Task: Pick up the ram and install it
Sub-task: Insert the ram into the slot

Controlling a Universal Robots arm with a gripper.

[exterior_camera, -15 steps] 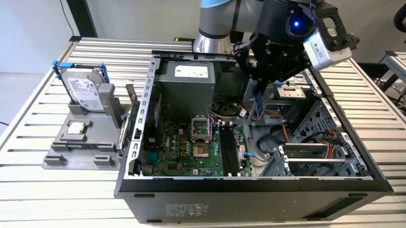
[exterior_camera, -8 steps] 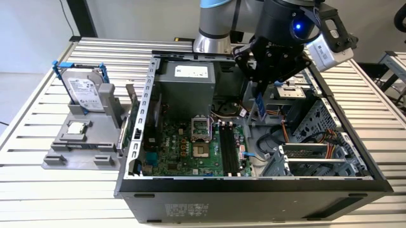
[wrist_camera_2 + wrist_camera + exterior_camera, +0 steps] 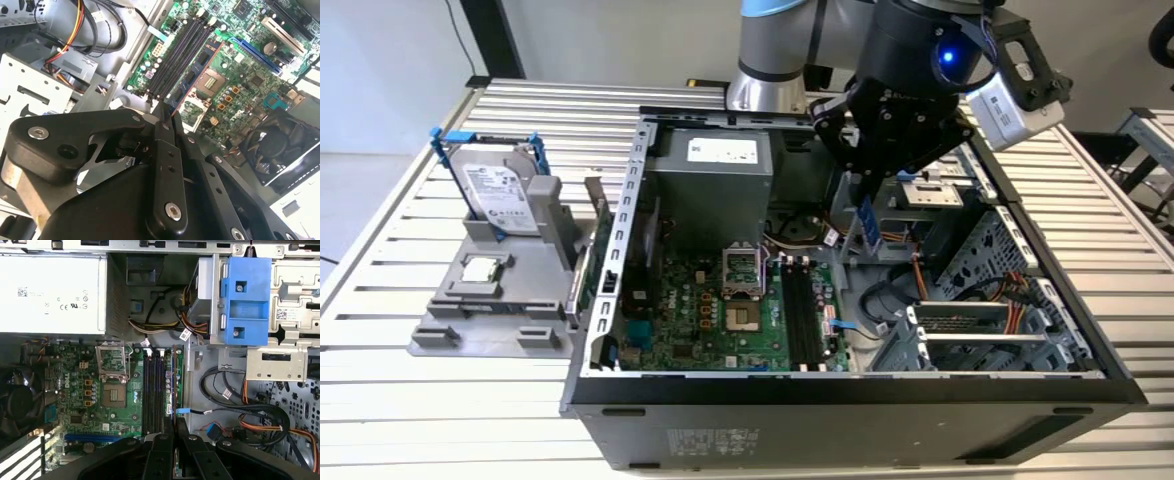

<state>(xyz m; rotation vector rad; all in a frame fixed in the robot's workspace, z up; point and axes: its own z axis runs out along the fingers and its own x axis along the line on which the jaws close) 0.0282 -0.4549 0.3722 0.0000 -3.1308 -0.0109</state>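
Observation:
My gripper (image 3: 865, 192) hangs over the open computer case (image 3: 854, 385), shut on the ram (image 3: 865, 228). The ram is a thin blue-green stick standing on edge below the fingertips. In the first wrist view it runs edge-on out from the fingers (image 3: 165, 432), and the ram (image 3: 176, 380) lies just beside the black memory slots (image 3: 154, 390) on the green motherboard (image 3: 75, 390). The slots (image 3: 803, 312) are below the stick and toward the exterior view's left. In the second wrist view the closed fingers (image 3: 165, 150) point toward the same slots (image 3: 180, 55).
A silver hard drive (image 3: 500, 190) in a blue frame and a small square processor chip (image 3: 480, 268) rest on a grey stand outside the case. Inside are the power supply (image 3: 720, 165), an open processor socket (image 3: 747, 318), a blue drive bracket (image 3: 245, 300), a fan (image 3: 20, 405) and loose cables (image 3: 250, 415).

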